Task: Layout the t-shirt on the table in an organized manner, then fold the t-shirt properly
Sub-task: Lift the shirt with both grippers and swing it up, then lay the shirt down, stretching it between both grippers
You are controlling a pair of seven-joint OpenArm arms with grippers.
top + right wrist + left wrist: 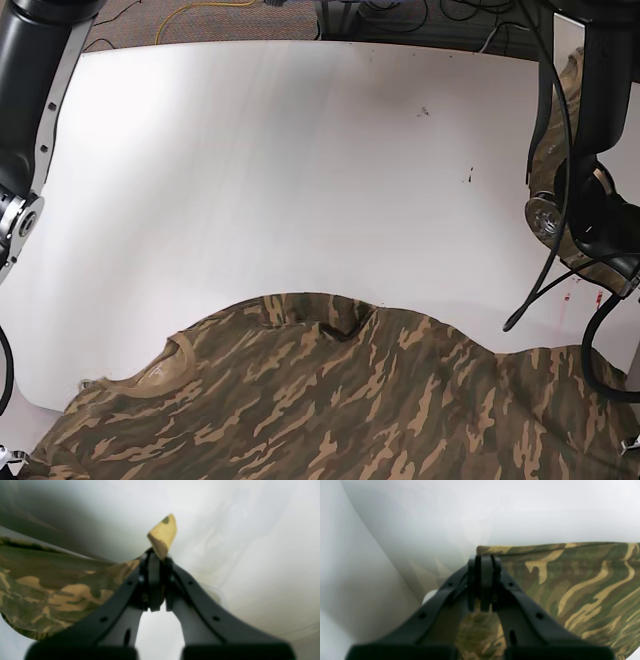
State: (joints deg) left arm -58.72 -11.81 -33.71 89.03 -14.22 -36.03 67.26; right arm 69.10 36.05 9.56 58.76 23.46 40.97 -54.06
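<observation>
**Both tools pinch the shirt at the near edge**

Nearest, the left tool [483, 585] is clamped on a corner of the t-shirt [330, 400], and the right tool [156, 580] on another, a tan tip poking past its jaws; likely 2 holds to spread it flat. The shirt lies rumpled along the bench's [300, 150] near edge. Beyond is bare white bench; cables [545, 280] dangle beside the right arm.
</observation>
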